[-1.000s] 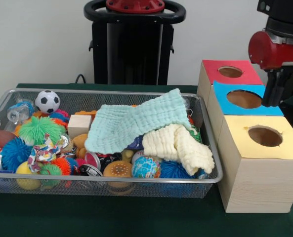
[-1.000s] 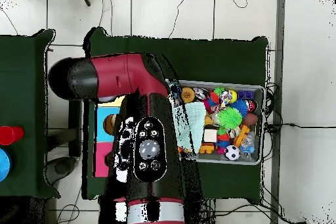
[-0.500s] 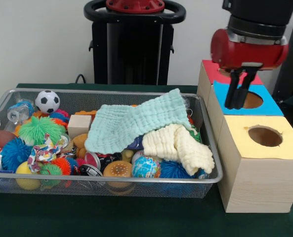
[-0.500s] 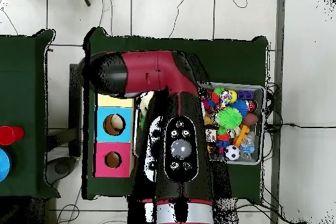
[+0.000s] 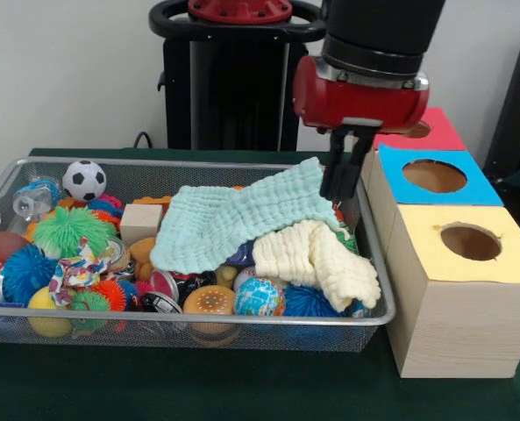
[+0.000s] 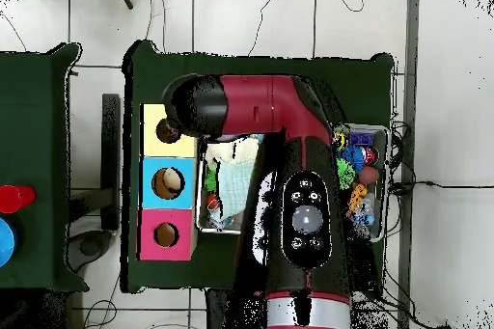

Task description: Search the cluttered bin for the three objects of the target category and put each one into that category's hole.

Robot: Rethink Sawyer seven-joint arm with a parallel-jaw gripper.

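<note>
The wire mesh bin (image 5: 182, 162) lies on the green table, packed with toys; its end also shows in the overhead view (image 6: 385, 182). One polka-dot cloth bundle (image 5: 75, 267) lies near the bin's front left, among spiky balls. I see no other such bundle; they may be under the cloths. My gripper (image 5: 340, 189) hangs over the bin's right end, high up on the cream cloth's side. Its fingers are closed and hold nothing. In the overhead view the arm (image 6: 304, 219) hides the gripper and most of the bin.
Three wooden boxes stand right of the bin, topped red (image 5: 442, 133), blue (image 5: 483, 191) and yellow (image 5: 505, 263), each with a round hole. A cream cloth (image 5: 316, 254) lies beside the mint one. A soccer ball (image 5: 84, 180), a green spiky ball (image 5: 67, 230) and a wood block (image 5: 141, 219) sit at the left.
My gripper has moved left from over the yellow box to above the bin's right end. The bin's contents have not moved.
</note>
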